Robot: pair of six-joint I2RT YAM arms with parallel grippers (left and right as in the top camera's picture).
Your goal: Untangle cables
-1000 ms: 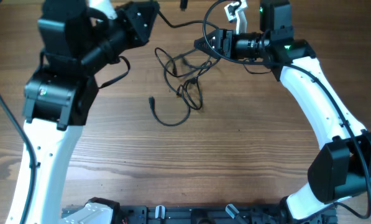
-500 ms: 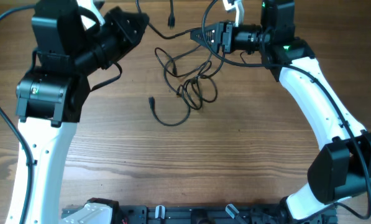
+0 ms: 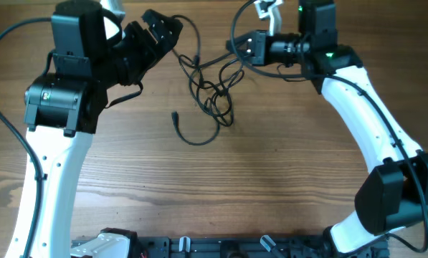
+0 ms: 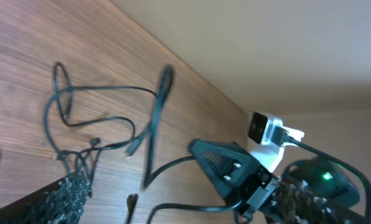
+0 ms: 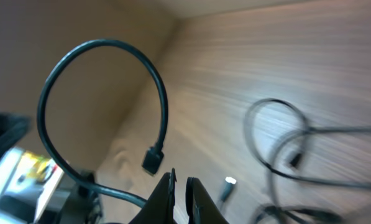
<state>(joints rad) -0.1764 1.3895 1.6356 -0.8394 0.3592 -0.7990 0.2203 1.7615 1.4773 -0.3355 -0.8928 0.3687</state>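
The cables lie as a black tangle of thin loops on the wooden table, between the two arms; one loose plug end trails toward the front. My left gripper hangs wide open just left of the tangle. In the left wrist view its fingers stand far apart, and a blurred strand drops free ahead of them. My right gripper sits at the tangle's upper right. In the right wrist view my right gripper is shut on a cable that arcs up beside it to a plug.
The table's far edge meets a pale wall just behind both grippers. A black rail runs along the near edge. The white arm links flank the tangle left and right.
My left gripper has opened and let go of the strand it held up, which has fallen toward the tangle. My right gripper has shut on a cable.
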